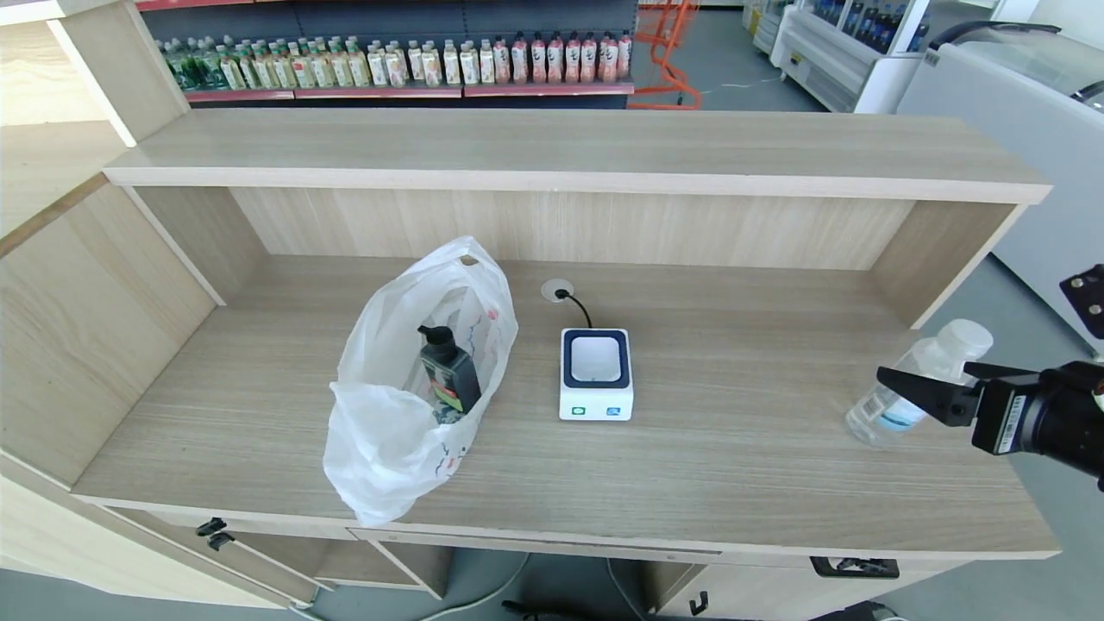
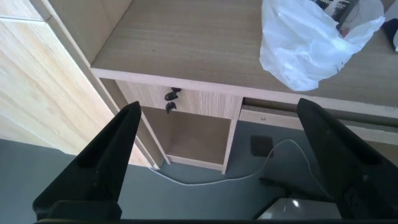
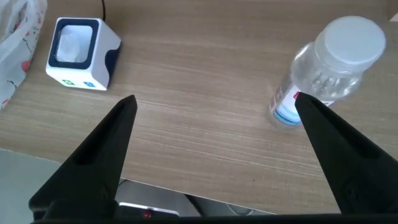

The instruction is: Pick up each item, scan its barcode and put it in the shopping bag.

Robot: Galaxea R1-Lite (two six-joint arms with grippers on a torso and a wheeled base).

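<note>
The shopping bag point(image 1: 405, 388) is stood on the left part of the desk point(image 1: 733, 448) with its mouth held open towards the top, so that things can be dropped in from above; one dark bottle with a pump head point(image 1: 448, 371) is already seen inside it, upright against the bag wall. The scanner point(image 1: 595, 373) is placed just beside the bag, at the middle of the desk, its window turned upward and its cable point(image 1: 576, 306) led away through a hole in the desk behind it, so a barcode can probably be shown to it on the short way to the bag. The clear bottle point(image 1: 918, 384), with a white cap and a label low on its body, is found well apart from the scanner, near the right end of the desk, and it appears to stand on its base. The right gripper point(image 3: 214, 106) is held close to this bottle with its fingers point(image 3: 106, 149) spread wide and grasping nothing; one finger is just beside the bottle, which is not yet enclosed between the two. It is judged that the bottle is the item to be taken next. The left gripper point(image 2: 217, 112) is kept off the desk, before and above its front edge near the bag, its fingers point(image 2: 102, 162) likewise released and empty, most likely so that the way is left free
</note>
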